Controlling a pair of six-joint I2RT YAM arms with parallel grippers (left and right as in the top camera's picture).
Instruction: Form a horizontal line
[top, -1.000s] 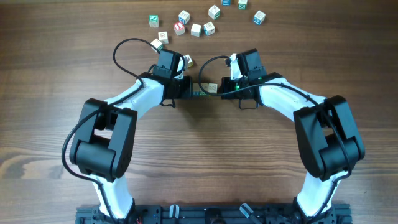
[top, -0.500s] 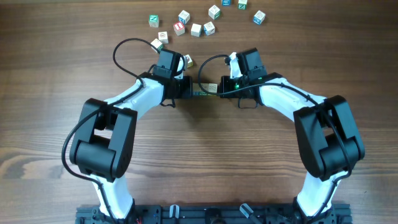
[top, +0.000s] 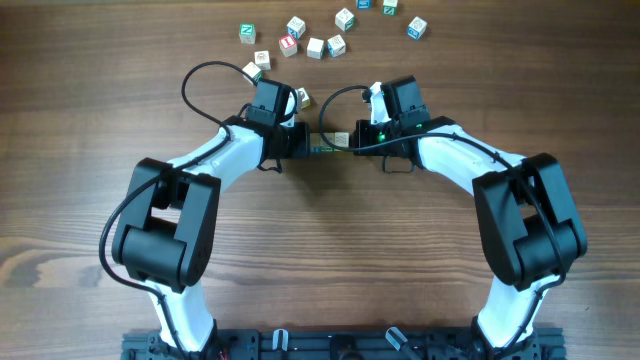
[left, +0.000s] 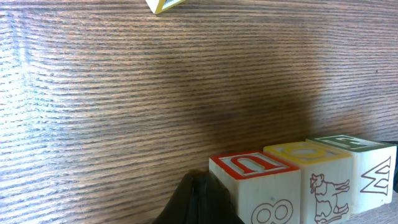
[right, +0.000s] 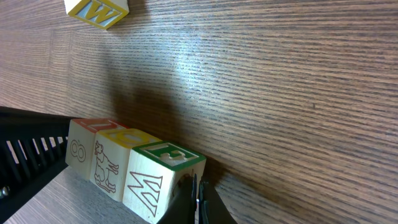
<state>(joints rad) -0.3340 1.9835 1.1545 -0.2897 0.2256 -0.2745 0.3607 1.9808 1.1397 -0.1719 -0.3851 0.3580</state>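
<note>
Wooden table (top: 330, 260), free wood beside 3-cube horizontal line (left: 311, 174), left fingers (left: 186, 208), right fingers (right: 185, 211) closed empty at ends

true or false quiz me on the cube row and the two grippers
1. The row holds three cubes, edge to edge. True.
2. Its middle cube has a yellow top. True.
3. The green cube sits at the left gripper end. False: the red cube is there; the green one is by the right gripper.
4. The three cubes are stacked. False: they lie side by side on the table.
5. Loose cubes lie beyond the row. True.
</note>
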